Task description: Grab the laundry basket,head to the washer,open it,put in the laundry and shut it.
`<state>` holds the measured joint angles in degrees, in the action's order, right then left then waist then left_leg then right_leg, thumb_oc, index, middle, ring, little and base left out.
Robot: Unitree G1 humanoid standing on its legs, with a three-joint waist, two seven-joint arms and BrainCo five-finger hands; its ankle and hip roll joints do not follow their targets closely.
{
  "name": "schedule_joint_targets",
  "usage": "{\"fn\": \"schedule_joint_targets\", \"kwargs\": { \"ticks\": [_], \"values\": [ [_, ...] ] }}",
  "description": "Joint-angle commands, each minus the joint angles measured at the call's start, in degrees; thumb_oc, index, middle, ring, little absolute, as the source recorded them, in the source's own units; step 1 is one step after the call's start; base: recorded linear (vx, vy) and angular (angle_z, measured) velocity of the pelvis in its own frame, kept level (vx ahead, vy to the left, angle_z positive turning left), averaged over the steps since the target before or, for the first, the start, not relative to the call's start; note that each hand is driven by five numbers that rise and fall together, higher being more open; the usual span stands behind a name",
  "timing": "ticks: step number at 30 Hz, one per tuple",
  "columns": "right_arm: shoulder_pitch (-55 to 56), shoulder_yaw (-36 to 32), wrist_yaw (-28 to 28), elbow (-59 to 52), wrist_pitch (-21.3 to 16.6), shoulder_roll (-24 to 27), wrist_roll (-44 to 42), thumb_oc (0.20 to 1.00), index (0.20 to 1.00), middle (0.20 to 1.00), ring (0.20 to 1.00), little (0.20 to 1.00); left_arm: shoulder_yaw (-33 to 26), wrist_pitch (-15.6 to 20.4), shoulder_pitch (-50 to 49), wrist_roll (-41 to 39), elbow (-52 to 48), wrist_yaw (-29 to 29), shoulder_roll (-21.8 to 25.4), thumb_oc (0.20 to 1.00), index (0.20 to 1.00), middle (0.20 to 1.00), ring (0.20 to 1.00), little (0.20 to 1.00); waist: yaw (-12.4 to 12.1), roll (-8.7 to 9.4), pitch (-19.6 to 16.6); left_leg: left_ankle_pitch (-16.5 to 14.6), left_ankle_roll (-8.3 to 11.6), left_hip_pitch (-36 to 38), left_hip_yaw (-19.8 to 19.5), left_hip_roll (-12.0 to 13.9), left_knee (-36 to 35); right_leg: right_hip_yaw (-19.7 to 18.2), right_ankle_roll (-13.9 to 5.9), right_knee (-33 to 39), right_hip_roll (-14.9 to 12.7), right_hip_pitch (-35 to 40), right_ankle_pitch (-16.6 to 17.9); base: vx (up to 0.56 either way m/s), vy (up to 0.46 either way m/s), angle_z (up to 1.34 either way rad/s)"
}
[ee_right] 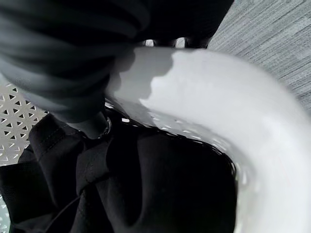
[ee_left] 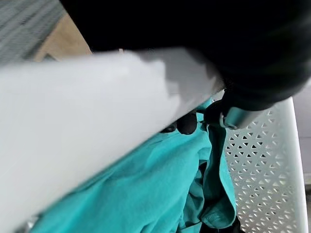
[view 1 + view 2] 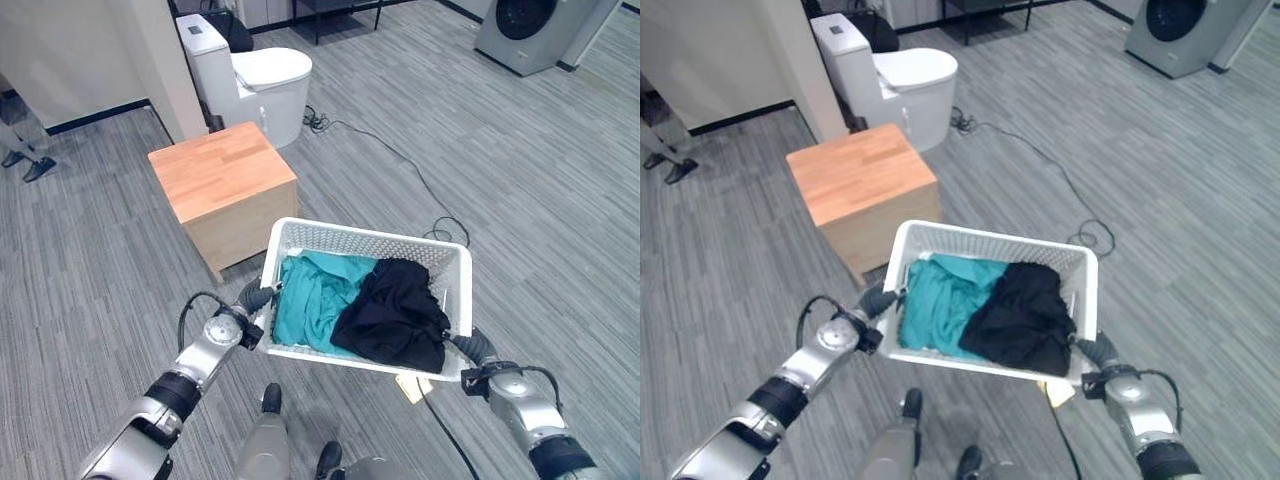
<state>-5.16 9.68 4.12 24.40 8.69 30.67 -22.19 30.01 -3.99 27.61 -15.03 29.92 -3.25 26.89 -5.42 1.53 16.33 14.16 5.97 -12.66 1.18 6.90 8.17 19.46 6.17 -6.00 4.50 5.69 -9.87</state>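
While the white perforated laundry basket [image 3: 366, 245] hangs clear of the grey striped carpet [image 3: 520, 180], the robot carries it between its two arms, one at each short end. The left hand [image 3: 258, 297] is at the basket's left rim, and its wrist view shows a dark-tipped finger [image 2: 232, 115] hooked over the broad white rim and reaching down inside, just above the cloth, so the hand is clamped on that edge. The right hand [image 3: 472, 346] is at the near right corner; in its own wrist view the dark cover sits on top of the rim and a finger [image 1: 92, 127] curls down inside against the wall, closed on the basket as well. Inside lie a teal garment [image 3: 315, 295] on the left half and a black garment [image 3: 400, 310] on the right half, the black one lapping over the teal one's edge. Just beyond the basket stands a low wooden cabinet [image 3: 222, 185], with a white toilet [image 3: 250, 75] behind it beside a pale wall. The grey washer [image 3: 530, 30] stands well apart at the far right of the room. A black cable [image 3: 400, 160] trails over the carpet from the toilet toward the basket.
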Motion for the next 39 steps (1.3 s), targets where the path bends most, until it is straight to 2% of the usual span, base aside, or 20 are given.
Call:
{"fn": "schedule_joint_targets", "kwargs": {
  "ticks": [1, 4, 7, 9, 12, 13, 14, 15, 16, 18, 20, 21, 23, 24, 25, 27, 29, 30, 32, 39],
  "values": [
    [-0.2, -5.17, -2.64, -10.17, -7.14, 4.93, -5.89, 0.2, 0.2, 0.2, 0.2, 0.2, -4.51, 4.38, 7.98, -0.15, 2.37, -1.57, 2.18, 0.2, 0.2, 0.2, 0.2, 0.2, 0.11, 1.19, -1.94, -9.14, -3.66, -6.39, 1.48, -1.16, 6.05, -6.96, -6.54, 6.55, -1.37, 5.18, 0.91, 0.15, 0.023, 0.02],
    [-2.18, -3.35, -2.65, -9.53, -7.43, 4.18, -5.93, 0.2, 0.2, 0.2, 0.2, 0.2, -3.76, 4.43, 8.74, -0.04, 2.95, -1.78, 3.1, 0.2, 0.2, 0.2, 0.2, 0.2, -2.08, 1.18, -2.5, -7.77, -4.14, -8.61, 0.54, -5.77, -2.56, -8.68, -6.81, 5.1, 0.03, 5.95, -1.3, 0.28, 0.014, -0.12],
    [-4.14, -1.46, -2.45, -8.35, -7.72, 2.2, -6.25, 0.2, 0.2, 0.2, 0.2, 0.2, -3.63, 4.52, 9.04, 0.15, 2.81, -1.73, 3.39, 0.2, 0.2, 0.2, 0.2, 0.2, -3.58, 1.78, -3.33, -6.75, -4.48, -10.67, 3.25, -7.04, -6.23, -10.17, -6.64, 4.09, 0.89, 7.7, -2.98, 0.34, 0.019, -0.53],
    [-4.99, -0.28, -2.44, -8.3, -7.63, 0.33, -6.33, 0.2, 0.2, 0.2, 0.2, 0.2, -3.66, 4.38, 9.09, 0.24, 2.48, -1.74, 3.64, 0.2, 0.2, 0.2, 0.2, 0.2, -3.99, 2.24, -5.22, -6.35, -5.96, -8.87, 6.26, -6.71, -7.45, -11.14, -6.9, 3.83, 1.3, 8.68, -3.9, 0.39, 0.082, -0.34],
    [-5.42, 1.02, -3.03, -7.66, -7.76, -2.03, -6.18, 0.2, 0.2, 0.2, 0.2, 0.2, -4.25, 4.84, 8.07, 0.42, 1.74, -2.17, 5.1, 0.2, 0.2, 0.2, 0.2, 0.2, -5.14, 4.98, -7.48, -5.92, -7.31, -7.9, 6.03, -8.28, -4.16, -12.43, -8.66, -0.22, -0.51, 9.24, -3.64, 0.42, 0.103, -0.35],
    [-5.43, 1.03, -3.03, -7.66, -7.77, -2.04, -6.18, 0.2, 0.2, 0.2, 0.2, 0.2, -4.26, 4.83, 8.06, 0.42, 1.72, -2.17, 5.11, 0.2, 0.2, 0.2, 0.2, 0.2, -5.23, 4.87, -7.6, -5.86, -7.28, -8.06, 6.06, -8.08, -4.14, -12.55, -8.62, -0.19, -0.36, 9.07, -3.5, 0.51, 0.202, -0.4],
    [-4.89, 1.15, -3.89, -7.26, -7.68, -3.57, -5.14, 0.2, 0.2, 0.2, 0.2, 0.2, -5.29, 5.14, 6.06, 0.5, 0.74, -2.26, 6.06, 0.2, 0.2, 0.2, 0.2, 0.2, -5.94, 6.33, -8.68, -8.19, -8.92, -5.46, 7.95, -9.65, -2.21, -12.46, -13.4, -7.73, -3.37, 7.77, 4.65, 0.49, 0.233, -0.36],
    [-4.97, 1.23, -4.05, -6.99, -7.42, -4.3, -4.37, 0.2, 0.2, 0.2, 0.2, 0.2, -5.62, 5.02, 5.75, 0.63, 0.4, -2.41, 6.14, 0.2, 0.2, 0.2, 0.2, 0.2, -5.52, 6.24, -8.59, -9.61, -9.98, -3.44, 8.57, -10.19, -2.03, -12.19, -15.81, -14.69, -5.09, 5.56, 9.44, 0.64, 0.309, -0.24],
    [-5.37, 1.47, -4.27, -6.87, -7.34, -4.73, -3.87, 0.2, 0.2, 0.2, 0.2, 0.2, -5.85, 4.98, 5.36, 0.76, 0.24, -2.4, 5.86, 0.2, 0.2, 0.2, 0.2, 0.2, -5.09, 5.65, -8.64, -10.82, -10.97, -1.63, 8.82, -10.5, -2.17, -11.73, -17.93, -20.26, -6.49, 3.71, 13.79, 0.43, 0.228, -0.32],
    [-5.39, 1.23, -4.66, -7.31, -7.01, -5.13, -2.86, 0.2, 0.2, 0.2, 0.2, 0.2, -6.39, 4.99, 4.27, 0.94, -1.03, -2.39, 6.0, 0.2, 0.2, 0.2, 0.2, 0.2, -4.06, 3.54, -8.37, -12.22, -12.38, 1.88, 8.74, -9.89, -2.87, -10.74, -19.42, -30.28, -7.38, 0.32, 19.34, 0.32, 0.174, -0.21],
    [-5.2, 0.99, -4.85, -7.37, -7.01, -5.26, -2.35, 0.2, 0.2, 0.2, 0.2, 0.2, -6.69, 4.94, 3.69, 1.06, -1.13, -2.32, 6.18, 0.2, 0.2, 0.2, 0.2, 0.2, -3.25, 2.59, -8.12, -13.02, -12.92, 3.92, 8.54, -9.82, -3.41, -9.92, -18.9, -34.43, -7.75, -1.99, 18.36, 0.33, 0.144, 0.2],
    [-5.47, 0.35, -4.5, -7.46, -7.09, -5.48, -1.55, 0.2, 0.2, 0.2, 0.2, 0.2, -6.66, 4.73, 3.99, 1.08, -1.57, -2.11, 5.82, 0.2, 0.2, 0.2, 0.2, 0.2, -1.69, 0.53, -7.34, -13.89, -13.28, 8.08, 6.85, -9.62, -4.88, -8.04, -17.24, -38.71, -9.06, -7.6, 14.72, 0.56, 0.179, 0.2],
    [-4.21, -1.24, -4.58, -8.4, -6.88, -4.74, -1.61, 0.2, 0.2, 0.2, 0.2, 0.2, -6.21, 4.76, 4.07, 1.39, -2.22, -1.46, 5.47, 0.2, 0.2, 0.2, 0.2, 0.2, 0.75, -0.68, -6.47, -14.69, -12.5, 11.44, 4.34, -10.0, -5.35, -7.48, -15.57, -34.72, -9.09, -11.61, 10.48, 0.39, 0.074, 0.36],
    [-4.19, -1.25, -4.58, -8.43, -6.85, -4.71, -1.61, 0.2, 0.2, 0.2, 0.2, 0.2, -6.22, 4.76, 4.07, 1.39, -2.23, -1.46, 5.44, 0.2, 0.2, 0.2, 0.2, 0.2, 0.87, -0.83, -6.55, -14.59, -12.44, 11.32, 4.19, -9.85, -5.37, -7.27, -15.47, -34.48, -8.96, -11.59, 10.65, 0.33, -0.014, 1.06],
    [-3.25, -2.56, -4.39, -9.03, -6.87, -4.13, -1.84, 0.2, 0.2, 0.2, 0.2, 0.2, -5.78, 4.66, 4.07, 2.21, -2.08, -0.89, 5.05, 0.2, 0.2, 0.2, 0.2, 0.2, 2.92, -1.48, -6.42, -15.67, -11.67, 13.0, 2.48, -9.89, -5.2, -6.05, -14.18, -27.96, -9.12, -13.19, 7.83, 0.31, -0.041, 1.18],
    [-2.73, -3.49, -4.08, -9.14, -7.02, -3.69, -2.22, 0.2, 0.2, 0.2, 0.2, 0.2, -5.09, 4.48, 4.32, 2.58, -1.12, -0.56, 4.31, 0.2, 0.2, 0.2, 0.2, 0.2, 4.02, -1.8, -6.45, -17.11, -10.64, 15.04, 1.3, -9.79, -5.8, -5.59, -13.2, -19.04, -9.8, -14.84, 6.19, 0.39, -0.087, 0.99],
    [-1.6, -4.98, -3.71, -9.28, -7.12, -2.82, -2.65, 0.2, 0.2, 0.2, 0.2, 0.2, -4.97, 4.37, 4.66, 3.14, -0.14, -0.74, 3.75, 0.2, 0.2, 0.2, 0.2, 0.2, 5.3, -1.37, -6.43, -18.8, -9.63, 17.33, 0.24, -10.11, -6.2, -7.08, -13.57, -9.98, -11.11, -17.25, 8.25, 0.31, -0.114, 0.58],
    [-1.49, -5.03, -3.72, -9.34, -7.1, -2.78, -2.65, 0.2, 0.2, 0.2, 0.2, 0.2, -4.92, 4.39, 4.66, 3.15, -0.1, -0.75, 3.67, 0.2, 0.2, 0.2, 0.2, 0.2, 5.37, -1.62, -6.33, -18.97, -9.58, 17.59, 0.09, -9.88, -6.2, -6.84, -13.57, -9.42, -10.87, -16.68, 8.39, 0.37, -0.176, 0.68],
    [0.22, -7.18, -3.22, -9.4, -7.08, -2.31, -2.96, 0.2, 0.2, 0.2, 0.2, 0.2, -4.54, 4.47, 5.03, 4.46, 1.53, -0.72, 2.44, 0.2, 0.2, 0.2, 0.2, 0.2, 6.89, -1.39, -6.09, -21.7, -8.32, 20.53, -0.86, -9.73, -5.9, -6.29, -15.56, 1.01, -13.56, -17.12, 13.47, 0.43, -0.213, 1.14],
    [3.38, -11.84, -2.46, -6.02, -7.01, -1.51, -1.73, 0.2, 0.2, 0.2, 0.2, 0.2, -5.11, 5.06, 3.98, 6.23, 2.97, -0.32, 2.42, 0.2, 0.2, 0.2, 0.2, 0.2, 8.71, -1.11, -7.97, -25.66, -6.14, 27.11, -1.3, -7.96, -7.21, -3.83, -17.07, 4.37, -16.31, -15.5, 17.35, 0.32, -0.195, 0.23]
  ]
}}
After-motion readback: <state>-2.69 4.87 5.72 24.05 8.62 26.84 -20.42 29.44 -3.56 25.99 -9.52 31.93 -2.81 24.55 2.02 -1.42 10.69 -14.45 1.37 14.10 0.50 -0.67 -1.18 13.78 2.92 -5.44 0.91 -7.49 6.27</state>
